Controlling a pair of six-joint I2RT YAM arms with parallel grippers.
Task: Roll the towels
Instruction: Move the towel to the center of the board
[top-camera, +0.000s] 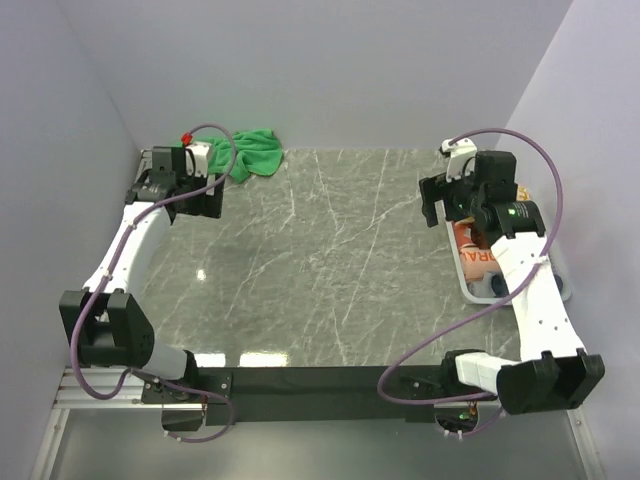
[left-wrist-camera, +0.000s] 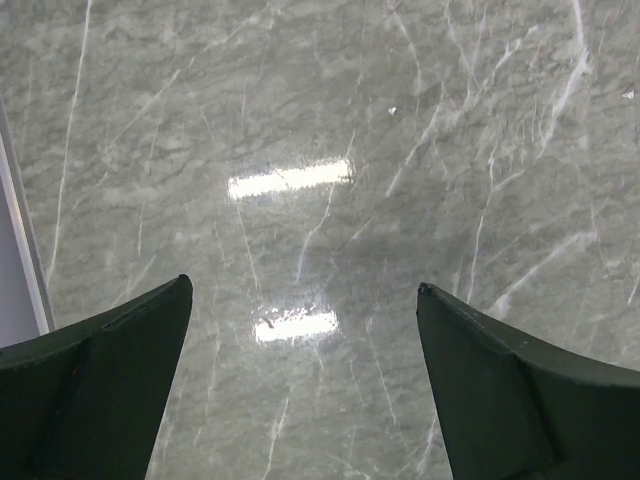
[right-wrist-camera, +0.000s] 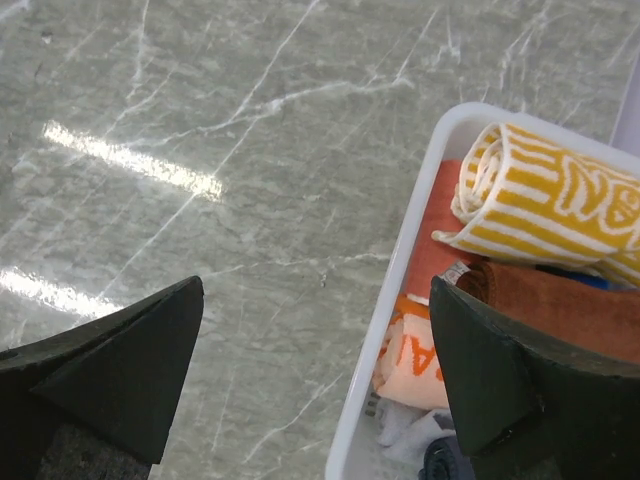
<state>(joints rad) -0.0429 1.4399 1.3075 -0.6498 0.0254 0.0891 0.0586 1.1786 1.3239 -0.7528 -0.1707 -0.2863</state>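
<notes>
A bright green towel (top-camera: 254, 152) lies crumpled at the table's far left corner, just right of my left gripper (top-camera: 195, 197). That gripper is open and empty over bare marble (left-wrist-camera: 305, 290). My right gripper (top-camera: 447, 203) is open and empty, its jaws high above the table near the left rim of a white tray (right-wrist-camera: 420, 260). In the tray lie a rolled yellow-striped towel (right-wrist-camera: 545, 195), a brown towel (right-wrist-camera: 560, 305), an orange-lettered towel (right-wrist-camera: 415, 360) and a blue-grey one (right-wrist-camera: 440, 465). The tray also shows in the top view (top-camera: 470, 290), partly hidden by the right arm.
Grey marble table (top-camera: 320, 260) enclosed by lavender walls at the back and both sides. The left wall's foot (left-wrist-camera: 22, 250) runs close beside the left gripper. A black rail (top-camera: 310, 380) with both arm bases lines the near edge.
</notes>
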